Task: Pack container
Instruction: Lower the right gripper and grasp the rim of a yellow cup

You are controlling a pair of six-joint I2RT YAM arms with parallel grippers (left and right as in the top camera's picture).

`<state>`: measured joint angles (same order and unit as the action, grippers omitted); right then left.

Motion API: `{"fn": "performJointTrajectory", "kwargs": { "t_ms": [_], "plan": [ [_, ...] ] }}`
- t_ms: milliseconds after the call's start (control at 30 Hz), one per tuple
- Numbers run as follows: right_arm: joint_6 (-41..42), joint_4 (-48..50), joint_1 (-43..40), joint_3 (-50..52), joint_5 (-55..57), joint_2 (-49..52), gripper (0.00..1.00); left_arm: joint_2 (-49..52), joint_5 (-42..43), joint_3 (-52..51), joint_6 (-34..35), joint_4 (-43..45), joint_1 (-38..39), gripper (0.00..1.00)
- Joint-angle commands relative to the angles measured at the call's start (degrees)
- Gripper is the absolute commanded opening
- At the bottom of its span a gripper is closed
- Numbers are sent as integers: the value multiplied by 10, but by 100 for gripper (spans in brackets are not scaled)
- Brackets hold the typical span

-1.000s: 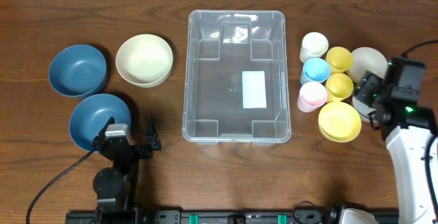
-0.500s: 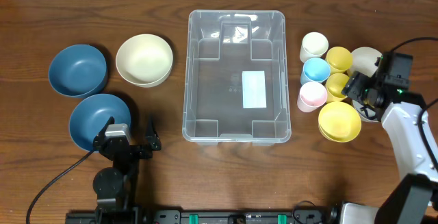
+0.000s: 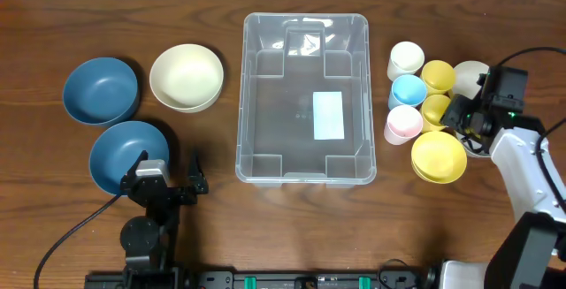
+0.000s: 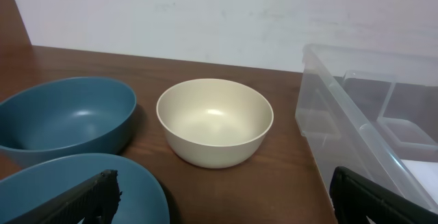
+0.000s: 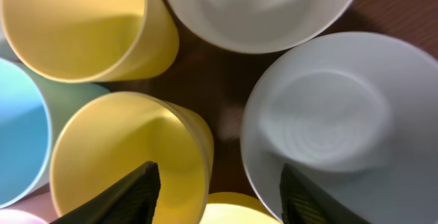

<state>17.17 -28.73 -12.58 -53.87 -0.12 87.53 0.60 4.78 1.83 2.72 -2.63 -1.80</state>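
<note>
- Reaching for a first cup: right claw (image 5: 219, 172) part-open, empty, straddling the wall of a yellow cup (image 5: 123, 155), right of the empty container (image 3: 305, 18).
- Idle left claw (image 4: 226, 191) wide open, empty.
- Next: pinch, lift, carry left.

clear rectangular container (image 3: 305, 99) sits upright mid-table, empty, white label inside.

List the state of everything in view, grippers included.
container, upright, empty, no lid
blue bowls, upright, empty
cream bowl, upright, empty
cups, all five upright, empty
yellow bowl, upright, empty
white bowls, upright, empty
left gripper, open, holding nothing
right gripper, open above a yellow cup and a white bowl, holding nothing
</note>
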Motion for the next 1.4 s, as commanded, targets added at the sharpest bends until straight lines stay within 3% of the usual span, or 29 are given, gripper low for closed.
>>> {"fn": "performJointTrajectory", "kwargs": {
  "t_ms": [0, 267, 700, 933, 1067, 1367],
  "plan": [
    [-16, 5, 7, -5, -4, 14, 59, 0, 6, -16, -8, -7, 2, 98],
    [-16, 8, 8, -5, -4, 25, 53, 0, 6, -16, -8, -7, 2, 98],
    [-16, 9, 8, -5, -6, 25, 32, 0, 6, -16, -8, -7, 2, 98],
    [-16, 12, 9, -5, -6, 25, 32, 0, 6, -16, -8, -7, 2, 98],
    [-16, 14, 11, -5, -6, 25, 20, 0, 6, -16, -8, -7, 2, 98],
    [-16, 16, 11, -5, -6, 25, 12, 0, 6, -16, -8, -7, 2, 98]
  ]
}}
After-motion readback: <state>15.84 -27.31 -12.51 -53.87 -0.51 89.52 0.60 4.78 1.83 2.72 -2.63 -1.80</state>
